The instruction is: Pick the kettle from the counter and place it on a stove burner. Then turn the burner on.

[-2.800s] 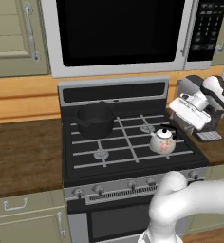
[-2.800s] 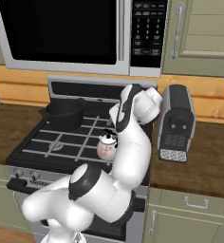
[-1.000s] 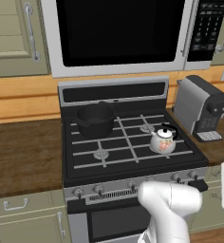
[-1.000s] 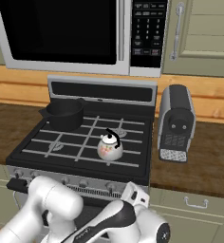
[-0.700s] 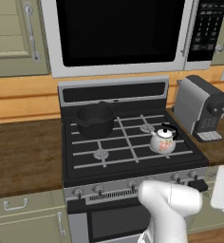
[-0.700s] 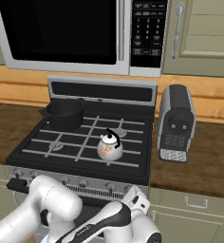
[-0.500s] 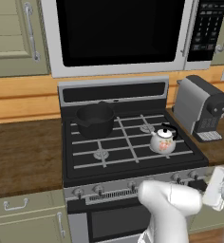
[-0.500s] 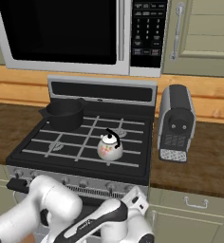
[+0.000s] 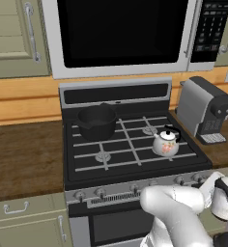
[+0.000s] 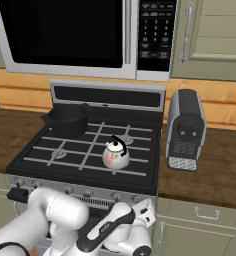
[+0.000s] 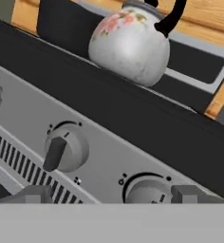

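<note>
The white floral kettle (image 9: 165,143) (image 10: 115,154) stands upright on the stove's front right burner, which it covers. The front left stove burner (image 9: 103,157) is bare. My arm (image 10: 110,227) is folded low in front of the stove's control panel, below the counter (image 9: 24,159). In the hand view my gripper (image 11: 109,194) is open, its fingertips (image 11: 33,193) wide apart with nothing between them. It faces the silver panel, with one knob (image 11: 64,149) to the upper left and another knob (image 11: 144,190) close between the tips. The kettle (image 11: 130,42) sits above and behind the panel.
A black pot (image 9: 96,120) (image 10: 67,120) occupies the back left burner. A grey coffee machine (image 9: 203,111) (image 10: 185,130) stands on the counter right of the stove. A microwave (image 9: 121,34) hangs above. Olive cabinet fronts (image 10: 205,235) flank the oven.
The arm has swung from beside the kettle down to the stove's front panel, and over the last second the hand has crept closer to the knobs. The kettle has not moved.
</note>
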### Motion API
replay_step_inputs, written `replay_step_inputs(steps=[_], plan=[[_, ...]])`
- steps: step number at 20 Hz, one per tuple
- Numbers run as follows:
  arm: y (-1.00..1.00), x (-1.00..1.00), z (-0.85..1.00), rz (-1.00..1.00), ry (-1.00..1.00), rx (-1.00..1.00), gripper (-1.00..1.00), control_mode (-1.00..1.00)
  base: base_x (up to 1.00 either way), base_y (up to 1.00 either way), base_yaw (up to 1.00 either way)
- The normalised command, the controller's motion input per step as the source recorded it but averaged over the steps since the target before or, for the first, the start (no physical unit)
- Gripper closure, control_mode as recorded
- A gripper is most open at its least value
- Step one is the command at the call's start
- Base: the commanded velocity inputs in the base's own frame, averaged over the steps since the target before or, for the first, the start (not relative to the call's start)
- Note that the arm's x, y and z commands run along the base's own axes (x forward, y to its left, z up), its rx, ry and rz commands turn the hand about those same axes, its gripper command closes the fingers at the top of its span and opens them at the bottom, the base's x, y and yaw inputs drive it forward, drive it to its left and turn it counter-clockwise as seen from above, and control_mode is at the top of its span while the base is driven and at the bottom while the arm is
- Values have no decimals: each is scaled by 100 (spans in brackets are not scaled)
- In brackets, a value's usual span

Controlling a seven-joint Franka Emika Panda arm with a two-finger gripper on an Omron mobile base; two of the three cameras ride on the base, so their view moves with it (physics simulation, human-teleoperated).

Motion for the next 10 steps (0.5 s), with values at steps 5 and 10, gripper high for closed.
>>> replay_step_inputs(steps=[5, 10], plan=[[-68, 27, -18, 0, -9, 23, -100, -100, 0, 0, 0], [-28, 20, -39, 0, -13, 13, -100, -100, 0, 0, 0]])
